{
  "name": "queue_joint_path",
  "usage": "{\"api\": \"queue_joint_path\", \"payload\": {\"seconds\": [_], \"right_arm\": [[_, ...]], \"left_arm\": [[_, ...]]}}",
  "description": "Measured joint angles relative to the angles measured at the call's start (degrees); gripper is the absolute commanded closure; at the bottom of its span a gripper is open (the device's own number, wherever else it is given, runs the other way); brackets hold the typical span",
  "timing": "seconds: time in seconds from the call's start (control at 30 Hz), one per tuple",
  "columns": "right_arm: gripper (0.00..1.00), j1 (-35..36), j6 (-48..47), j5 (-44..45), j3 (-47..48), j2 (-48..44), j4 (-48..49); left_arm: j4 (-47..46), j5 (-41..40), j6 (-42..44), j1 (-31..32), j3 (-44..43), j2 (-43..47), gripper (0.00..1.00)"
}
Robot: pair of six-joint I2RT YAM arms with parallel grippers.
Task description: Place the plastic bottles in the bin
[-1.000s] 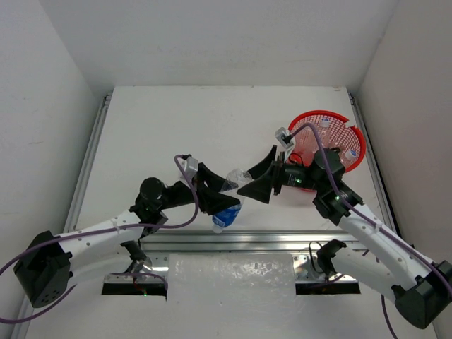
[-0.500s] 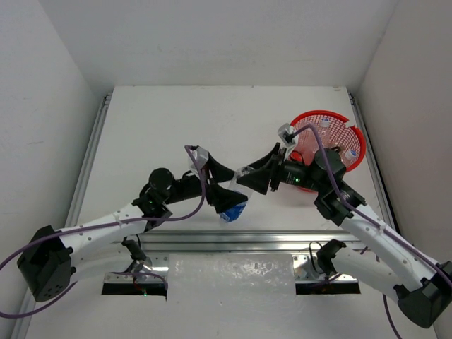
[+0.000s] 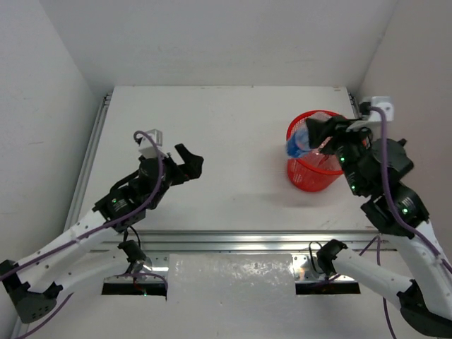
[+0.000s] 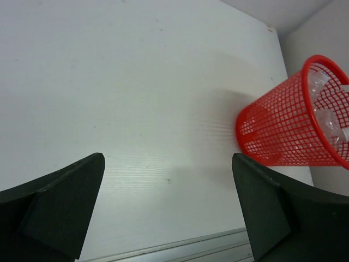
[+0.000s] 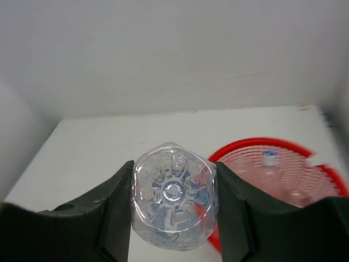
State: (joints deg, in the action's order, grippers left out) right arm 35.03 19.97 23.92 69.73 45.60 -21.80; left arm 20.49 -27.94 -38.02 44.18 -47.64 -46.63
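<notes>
No text, label, brand, number or sign can be read.

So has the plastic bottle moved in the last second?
Yes. The plastic bottle went from mid-table by the front rail to the right and back; the right gripper holds it at the bin's rim.

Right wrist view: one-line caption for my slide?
Right tool clamps a clear plastic bottle, base toward the camera, red mesh bin just beyond.

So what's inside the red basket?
Clear plastic bottles lie inside the red basket, showing through its mesh. I can't count them: the right claw and the bottle it holds cover part of the opening.
</notes>
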Motion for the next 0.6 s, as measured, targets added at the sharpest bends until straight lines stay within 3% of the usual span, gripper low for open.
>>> {"api": "queue_joint_path", "payload": {"seconds": [0.2, 0.3, 0.5, 0.6], "right_arm": [[1.0, 0.0, -10.4, 22.9, 6.6, -0.5, -1.2], [1.0, 0.0, -15.6, 29.0, 5.7, -0.5, 0.4], [1.0, -0.7, -20.7, 32.0, 0.4, 0.8, 4.9], [1.0, -5.9, -18.0, 27.9, -0.3, 3.7, 3.5]], "left_arm": [[11.2, -4.5, -1.3, 0.0, -0.2, 6.9, 0.0], [15.0, -4.8, -1.3, 0.0, -0.6, 8.0, 0.0], [18.4, -3.7, -0.8, 0.0, -1.1, 8.4, 0.0], [19.1, -2.7, -0.6, 0.0, -1.1, 8.4, 0.0]]}}
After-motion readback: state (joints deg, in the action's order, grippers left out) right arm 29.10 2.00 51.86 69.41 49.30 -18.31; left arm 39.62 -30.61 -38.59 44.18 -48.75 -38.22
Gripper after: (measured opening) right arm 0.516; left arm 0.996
